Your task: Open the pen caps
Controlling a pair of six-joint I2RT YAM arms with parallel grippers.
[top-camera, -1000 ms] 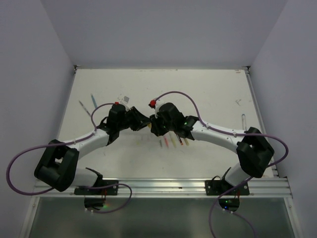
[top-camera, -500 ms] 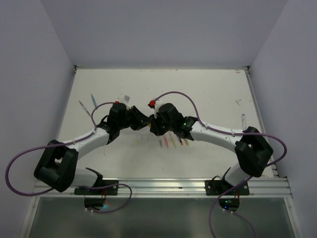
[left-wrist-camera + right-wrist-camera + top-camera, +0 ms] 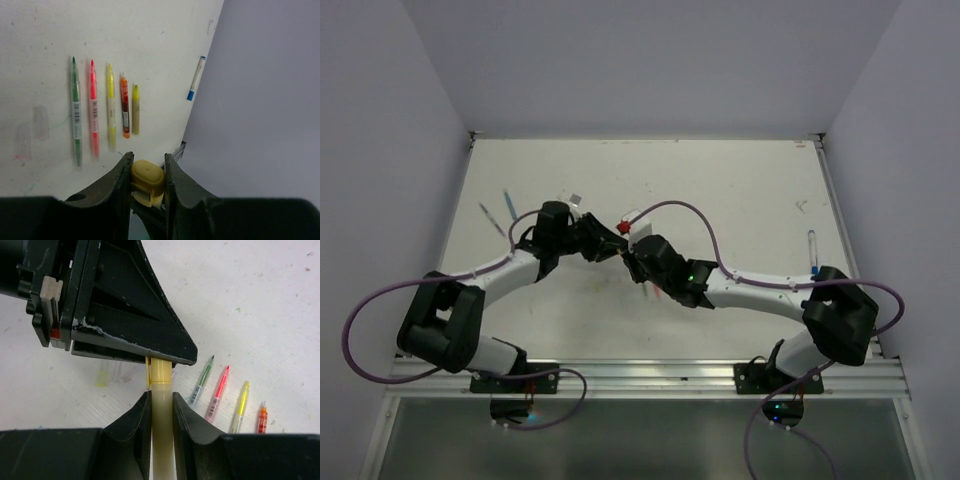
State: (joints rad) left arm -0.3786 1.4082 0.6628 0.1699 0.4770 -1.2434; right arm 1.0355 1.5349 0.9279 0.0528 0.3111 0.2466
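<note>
A pale yellow pen is held between the two grippers above the table. My left gripper (image 3: 148,160) is shut on its yellow pen cap (image 3: 147,181). My right gripper (image 3: 161,395) is shut on the pen's barrel (image 3: 162,412). The cap (image 3: 161,370) sits on the barrel's end, with a thin seam showing between them. From above, the left gripper (image 3: 603,246) and right gripper (image 3: 634,259) meet tip to tip at the table's middle. Green (image 3: 75,112), pink (image 3: 93,107), yellow (image 3: 110,105) and orange (image 3: 124,107) pens lie uncapped in a row.
A blue-capped pen (image 3: 813,250) lies by the right wall. Two more pens (image 3: 507,208) lie at the left of the table. Clear and yellowish caps (image 3: 101,376) rest on the table under the left gripper. A metal rail (image 3: 650,375) runs along the near edge.
Both grippers have shifted slightly with the pen between them. The right arm has turned, now covering most of the pen row in the top view. Both grips have held.
</note>
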